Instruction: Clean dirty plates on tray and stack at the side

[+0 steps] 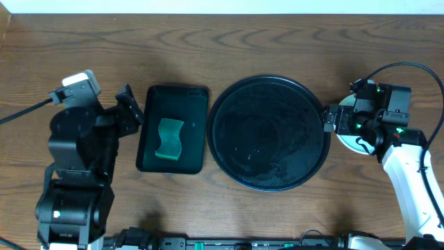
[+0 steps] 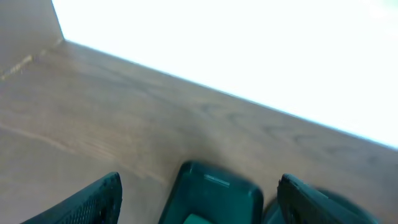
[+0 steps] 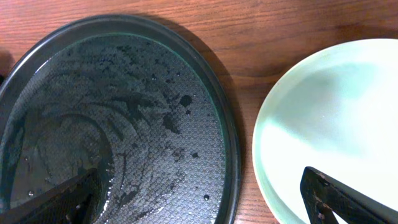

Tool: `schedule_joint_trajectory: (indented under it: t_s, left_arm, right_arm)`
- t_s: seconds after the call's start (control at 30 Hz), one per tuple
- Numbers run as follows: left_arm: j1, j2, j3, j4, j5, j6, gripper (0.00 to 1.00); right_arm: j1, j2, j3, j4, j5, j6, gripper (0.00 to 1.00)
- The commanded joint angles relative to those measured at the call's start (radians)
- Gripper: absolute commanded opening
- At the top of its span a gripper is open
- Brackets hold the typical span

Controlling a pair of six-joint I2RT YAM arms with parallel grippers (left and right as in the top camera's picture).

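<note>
The right gripper [image 3: 198, 180] is hanging wide open, gripping nothing, one finger over the wet tray [image 3: 124, 93] and the other over the plate [image 3: 336, 112] lying at its 3 o'clock. The left gripper [image 2: 199, 180] is gaping empty at the green tray's [image 2: 217, 186] 9 o'clock.

Two trays [image 1: 263, 132] [image 1: 154, 125], one sponge [image 1: 168, 139], one plate [image 3: 323, 112]

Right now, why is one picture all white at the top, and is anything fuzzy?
Left wrist view: everything past the table is blown out white, and the green tray looks blurry. Right wrist view: sharp, with wet shine on the black tray and soft glare on the pale plate. Overhead view: evenly lit, clear.
</note>
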Motion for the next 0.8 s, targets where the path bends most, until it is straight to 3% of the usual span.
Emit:
schedule_joint_trajectory:
  t_s: [0.0, 0.5, 0.77]
  left_arm:
    - [0.005, -0.037, -0.024, 0.042, -0.015, 0.008, 0.8]
    - [0.118, -0.37, -0.386, 0.283, -0.015, -0.154, 0.8]
    - [0.114, -0.546, -0.568, 0.409, -0.015, -0.157, 0.8]
  right_arm:
    - [0.008, -0.01, 0.017, -0.002, -0.01, -0.022, 0.99]
    - [0.008, -0.01, 0.018, -0.002, -0.01, -0.022, 0.99]
    - [0.008, -0.01, 0.018, -0.002, -0.01, -0.022, 0.99]
